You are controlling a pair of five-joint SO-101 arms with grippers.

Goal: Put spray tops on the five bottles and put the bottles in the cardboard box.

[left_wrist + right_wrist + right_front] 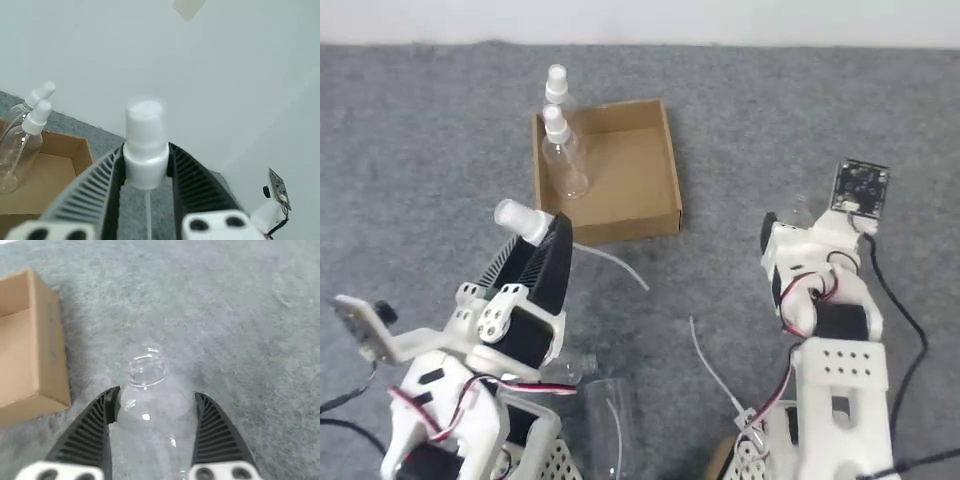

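**A:** Where's the spray top [146,145]?

**B:** Clamped in the left jaws, nozzle end outward, just near and left of the cardboard box [632,228].

**A:** And the bottle it goes on?

**B:** The open bottle [146,390] is gripped by the right jaws, mouth pointing far, well apart to the right. I'd judge the top must cross rightward to meet that mouth.

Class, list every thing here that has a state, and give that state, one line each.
Left hand: shut on spray top.
Right hand: shut on open bottle, no top fitted.
Cardboard box: open at the top.
Boxed bottles: inside the box, spray tops on.
Bottle by left arm: lying down, no top.
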